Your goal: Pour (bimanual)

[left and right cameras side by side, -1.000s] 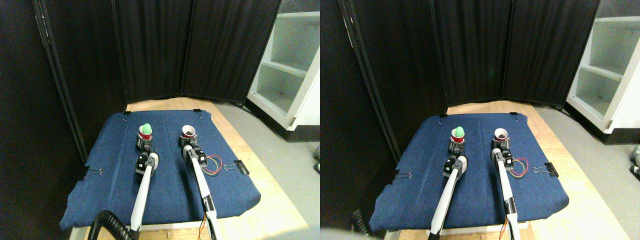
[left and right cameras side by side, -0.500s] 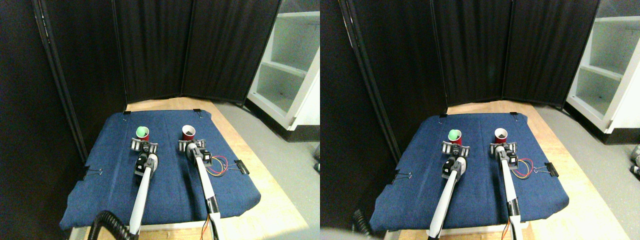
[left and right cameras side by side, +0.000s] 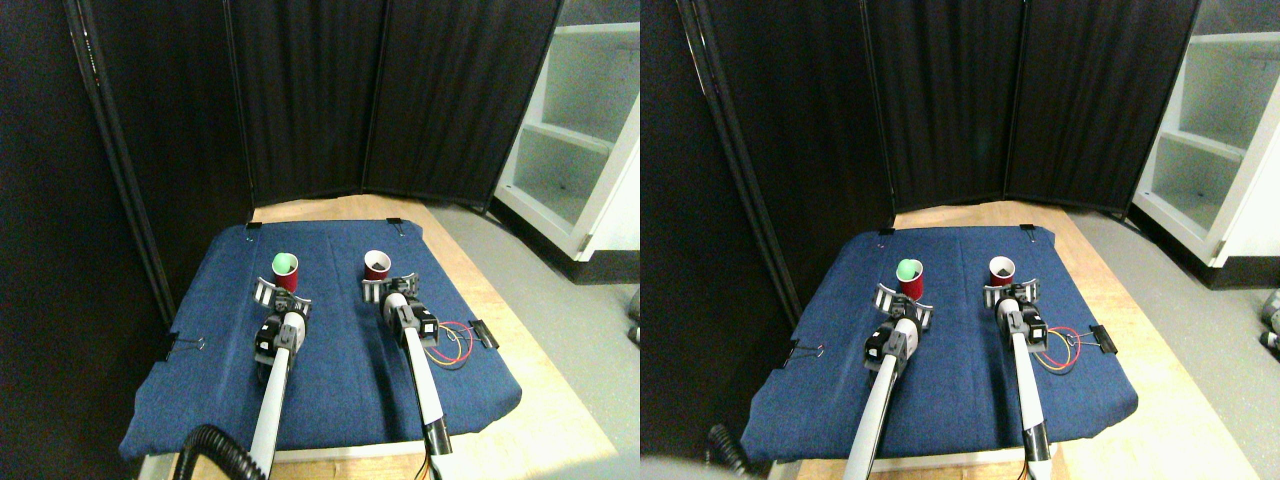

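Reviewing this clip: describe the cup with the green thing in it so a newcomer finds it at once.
Start at the blue cloth spread over the wooden table in front of the black screen. Two small red cups stand side by side toward its far edge. The one meant is the left cup, just beyond the left end effector; a pale green ball fills its mouth, while the right cup shows a whitish interior.

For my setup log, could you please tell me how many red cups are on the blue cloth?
2. The left cup holds something green, just beyond the left claw; the right cup stands just beyond the right claw. None seems hidden.
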Available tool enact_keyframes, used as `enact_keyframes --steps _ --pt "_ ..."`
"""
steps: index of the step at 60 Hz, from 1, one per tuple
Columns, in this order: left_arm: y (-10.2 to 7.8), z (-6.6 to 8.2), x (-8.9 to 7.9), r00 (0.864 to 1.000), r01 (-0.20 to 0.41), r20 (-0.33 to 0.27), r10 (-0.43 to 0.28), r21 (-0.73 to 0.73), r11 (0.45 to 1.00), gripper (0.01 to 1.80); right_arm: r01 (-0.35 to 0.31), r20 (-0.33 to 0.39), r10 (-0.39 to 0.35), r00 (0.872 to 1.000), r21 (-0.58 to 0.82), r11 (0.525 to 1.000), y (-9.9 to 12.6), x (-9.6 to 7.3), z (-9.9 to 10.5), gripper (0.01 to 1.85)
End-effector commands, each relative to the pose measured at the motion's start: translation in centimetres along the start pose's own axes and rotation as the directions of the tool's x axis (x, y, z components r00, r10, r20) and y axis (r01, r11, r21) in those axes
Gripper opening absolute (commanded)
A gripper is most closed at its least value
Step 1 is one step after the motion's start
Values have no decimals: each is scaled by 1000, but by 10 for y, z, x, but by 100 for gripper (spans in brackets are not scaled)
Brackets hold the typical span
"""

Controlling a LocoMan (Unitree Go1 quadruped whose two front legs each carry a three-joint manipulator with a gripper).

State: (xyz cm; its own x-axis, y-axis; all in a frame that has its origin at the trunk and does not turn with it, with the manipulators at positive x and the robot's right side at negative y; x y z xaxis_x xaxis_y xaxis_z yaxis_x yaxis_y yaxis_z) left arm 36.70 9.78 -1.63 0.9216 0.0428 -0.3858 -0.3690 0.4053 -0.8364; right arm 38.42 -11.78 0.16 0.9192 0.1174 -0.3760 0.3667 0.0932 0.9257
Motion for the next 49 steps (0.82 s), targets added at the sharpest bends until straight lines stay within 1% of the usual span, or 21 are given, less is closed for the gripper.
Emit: enact_keyframes --steps 1,8,11,13,14,15,20,21,22,25,27,29,32,33,35,36,37,38,40,46,49 --pt "-14 7 -10 997 70 -30 -69 32 997 143 -64 -3 64 998 8 998 15 -7 1 146" --pt "-21 13 -20 993 110 -65 -96 278 954 142 -85 -17 85 996 -9 996 20 -12 1 144" --pt "-24 16 -23 991 131 -58 -117 408 904 137 -89 -30 88 996 -34 995 22 -13 1 145" --pt "-27 18 -26 985 169 -89 -144 462 870 146 -91 -25 90 996 -44 995 23 -14 2 148" --pt "-29 19 -28 981 193 -108 -160 538 821 153 -91 -19 90 996 -49 995 24 -15 1 150" --pt "-29 19 -28 981 193 -108 -160 538 821 153 -91 -19 90 996 -49 995 24 -15 1 150" --pt "-35 22 -35 968 249 -147 -205 682 687 168 -138 0 139 990 -106 985 25 -19 -1 152" --pt "-35 22 -35 968 249 -147 -205 682 687 168 -138 0 139 990 -106 985 25 -19 -1 152" --pt "-39 23 -40 954 281 -176 -242 801 528 170 -175 10 179 984 -151 973 27 -21 -2 152" --pt "-42 24 -43 947 296 -190 -258 827 479 172 -190 25 198 980 -188 963 28 -23 -3 153" --pt "-45 26 -46 932 318 -217 -289 874 367 171 -195 39 209 977 -226 954 29 -25 -3 147" --pt "-46 26 -47 928 319 -219 -301 883 344 170 -199 39 213 976 -225 954 29 -26 -4 145" --pt "-50 25 -52 891 333 -239 -387 922 198 169 -218 39 236 971 -258 941 33 -31 -6 140" --pt "-50 25 -52 881 341 -247 -402 923 179 168 -218 40 236 971 -262 940 33 -32 -7 140" --pt "-52 25 -52 823 391 -324 -466 919 53 162 -225 35 242 970 -256 940 35 -34 -8 138" --pt "-52 25 -52 823 391 -324 -466 919 53 162 -225 35 242 970 -256 940 35 -34 -8 138" --pt "-53 25 -52 795 380 -342 -500 925 -28 159 -228 35 246 969 -267 936 36 -36 -9 136" --pt "-54 24 -53 782 380 -353 -514 923 -56 156 -231 34 249 968 -271 934 37 -37 -9 135" --pt "-54 24 -54 776 379 -358 -520 923 -70 153 -232 34 250 968 -271 934 37 -37 -9 135" --pt "-56 23 -55 706 422 -425 -567 895 -145 128 -237 22 251 968 -256 937 39 -37 -11 135" --pt "-57 23 -54 696 439 -433 -573 888 -138 115 -237 21 250 968 -254 938 39 -38 -12 134"
